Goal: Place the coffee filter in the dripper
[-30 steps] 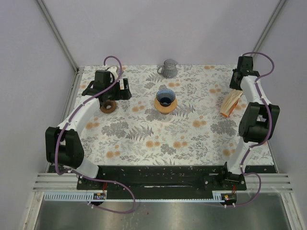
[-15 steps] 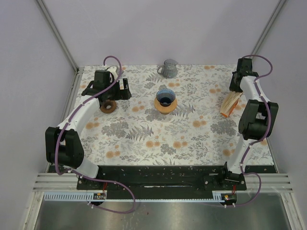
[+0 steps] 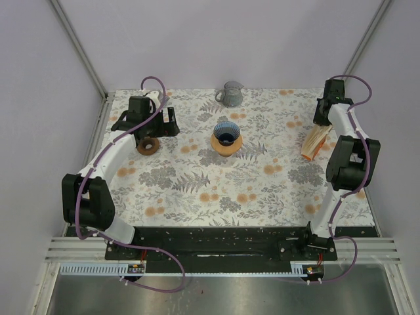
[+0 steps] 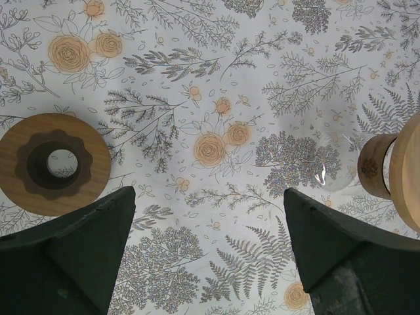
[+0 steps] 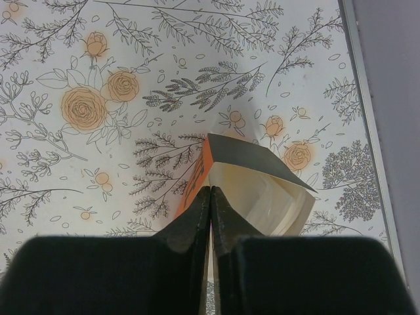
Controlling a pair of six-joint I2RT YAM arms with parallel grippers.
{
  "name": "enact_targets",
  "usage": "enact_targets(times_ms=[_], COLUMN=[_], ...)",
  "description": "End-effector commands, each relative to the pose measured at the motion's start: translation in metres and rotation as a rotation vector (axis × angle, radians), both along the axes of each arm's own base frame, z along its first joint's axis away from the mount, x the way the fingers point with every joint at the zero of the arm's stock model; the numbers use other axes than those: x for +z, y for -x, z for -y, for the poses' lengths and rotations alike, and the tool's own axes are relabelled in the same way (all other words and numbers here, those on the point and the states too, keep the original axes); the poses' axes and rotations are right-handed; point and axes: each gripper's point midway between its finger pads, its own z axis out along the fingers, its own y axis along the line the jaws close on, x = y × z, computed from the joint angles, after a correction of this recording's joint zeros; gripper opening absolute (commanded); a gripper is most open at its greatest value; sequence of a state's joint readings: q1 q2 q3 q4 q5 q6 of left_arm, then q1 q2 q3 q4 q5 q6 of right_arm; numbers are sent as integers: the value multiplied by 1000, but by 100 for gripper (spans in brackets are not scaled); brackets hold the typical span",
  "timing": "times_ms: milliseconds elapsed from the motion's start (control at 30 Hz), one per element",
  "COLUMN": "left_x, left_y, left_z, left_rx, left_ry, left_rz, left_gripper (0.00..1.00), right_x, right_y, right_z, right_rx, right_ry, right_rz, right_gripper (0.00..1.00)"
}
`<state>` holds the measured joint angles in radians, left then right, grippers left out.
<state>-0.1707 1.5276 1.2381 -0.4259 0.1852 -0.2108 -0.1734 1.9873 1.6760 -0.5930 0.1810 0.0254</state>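
Note:
The dripper (image 3: pixel 227 134), a blue-and-white striped cone on a wooden base, stands at the middle back of the table; its wooden edge (image 4: pixel 387 174) shows at the right of the left wrist view. An orange filter box (image 3: pixel 316 141) lies at the right, its open end showing stacked pale coffee filters (image 5: pixel 262 197) under a dark flap (image 5: pixel 249 157). My right gripper (image 5: pixel 210 189) (image 3: pixel 321 118) is shut at the box's mouth by the orange side wall, with a thin pale filter edge between its fingers. My left gripper (image 4: pixel 210 191) (image 3: pixel 174 122) hangs wide open over bare cloth, holding nothing.
A wooden ring (image 4: pixel 92 157) (image 3: pixel 155 146) lies on the floral cloth just beside my left gripper. A grey mug (image 3: pixel 230 94) stands at the back behind the dripper. The table's right rim (image 5: pixel 367 131) runs close to the filter box.
My right gripper's jaws have closed together at the mouth of the filter box. The left arm has not moved.

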Motion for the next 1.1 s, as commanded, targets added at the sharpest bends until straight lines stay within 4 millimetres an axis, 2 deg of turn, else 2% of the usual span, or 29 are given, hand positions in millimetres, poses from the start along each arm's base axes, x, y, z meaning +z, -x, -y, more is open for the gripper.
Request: enact_targets(times_ms=[0, 133, 400, 600, 767, 933, 1067], left_x=[17, 19, 22, 24, 26, 34, 50], left_y=[-10, -10, -9, -8, -8, -5, -2], left_z=[3, 3, 2, 3, 6, 15, 21], left_rx=[-2, -3, -2, -4, -22, -77, -144], left_ry=[32, 36, 37, 41, 50, 74, 79], left_rz=[41, 43, 49, 54, 58, 68, 102], left_gripper=[99, 99, 99, 99, 99, 98, 96], right_x=[26, 42, 74, 88, 107, 137, 160], right_y=[-6, -2, 6, 15, 26, 40, 50], right_z=[4, 3, -5, -7, -15, -27, -44], right_rx=[2, -1, 10, 1, 1, 10, 41], right_ry=[12, 19, -1, -9, -38, -67, -71], right_rz=[63, 93, 169, 198, 236, 302, 342], right_gripper=[5, 0, 0, 0, 0, 0, 0])
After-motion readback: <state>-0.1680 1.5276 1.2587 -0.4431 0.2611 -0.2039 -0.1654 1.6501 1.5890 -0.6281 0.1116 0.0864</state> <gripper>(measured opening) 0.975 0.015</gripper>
